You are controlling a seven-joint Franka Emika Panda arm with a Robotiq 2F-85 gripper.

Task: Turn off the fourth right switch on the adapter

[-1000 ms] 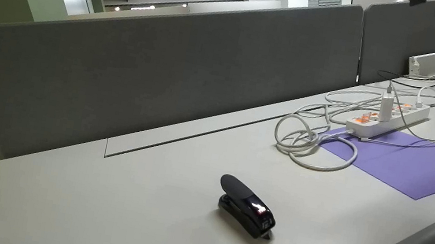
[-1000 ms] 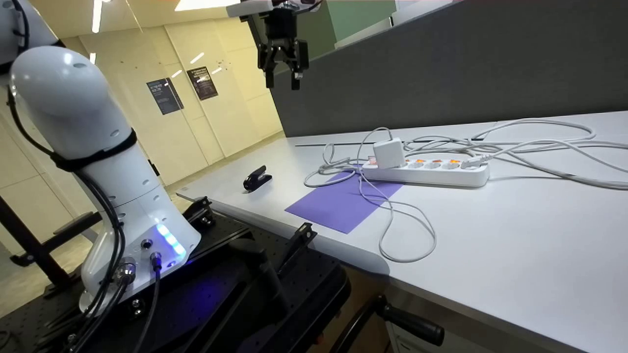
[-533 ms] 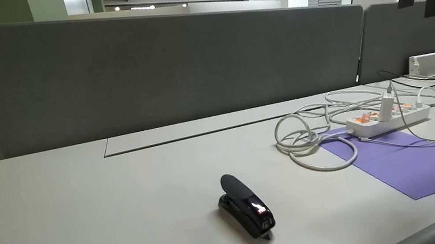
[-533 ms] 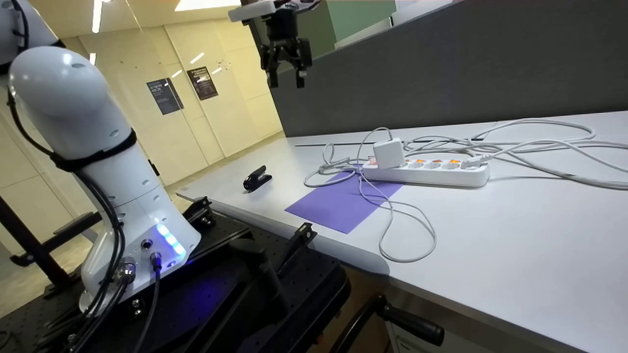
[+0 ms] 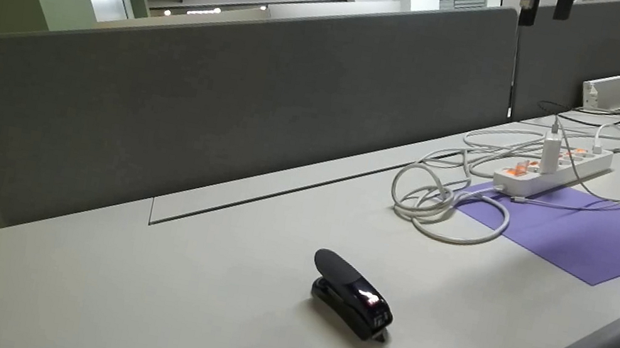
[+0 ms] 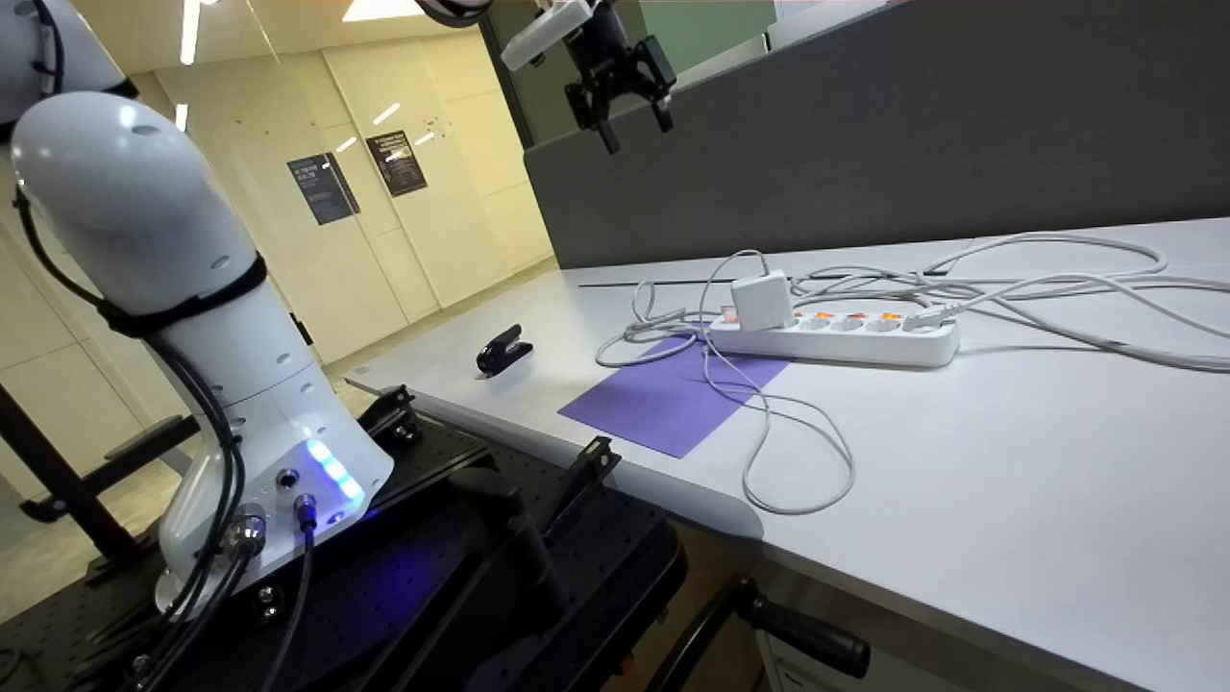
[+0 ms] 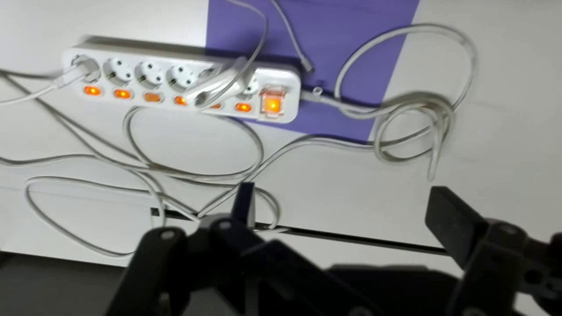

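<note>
The adapter (image 7: 175,83), a long white power strip, lies at the upper left in the wrist view and shows in both exterior views (image 5: 579,167) (image 6: 836,341). It has a row of small orange switches and a larger orange switch (image 7: 272,104) at its right end. Most glow; the third small switch from the left (image 7: 153,97) looks duller. A white charger (image 7: 224,83) plugged into it partly covers one switch. My gripper (image 7: 341,193) is open and empty. It hangs tilted, high above the desk, in both exterior views (image 5: 544,19) (image 6: 638,139), well apart from the adapter.
A purple sheet (image 6: 663,404) lies partly under the adapter. White cords (image 7: 404,109) loop around it, and a plug (image 7: 72,75) sits in its left end socket. A black stapler-like object (image 5: 352,296) lies on the desk. A grey partition (image 6: 913,125) stands behind.
My gripper has moved right and tilted in an exterior view, and come further into view at the top edge elsewhere. It stays open. The adapter and desk objects have not moved.
</note>
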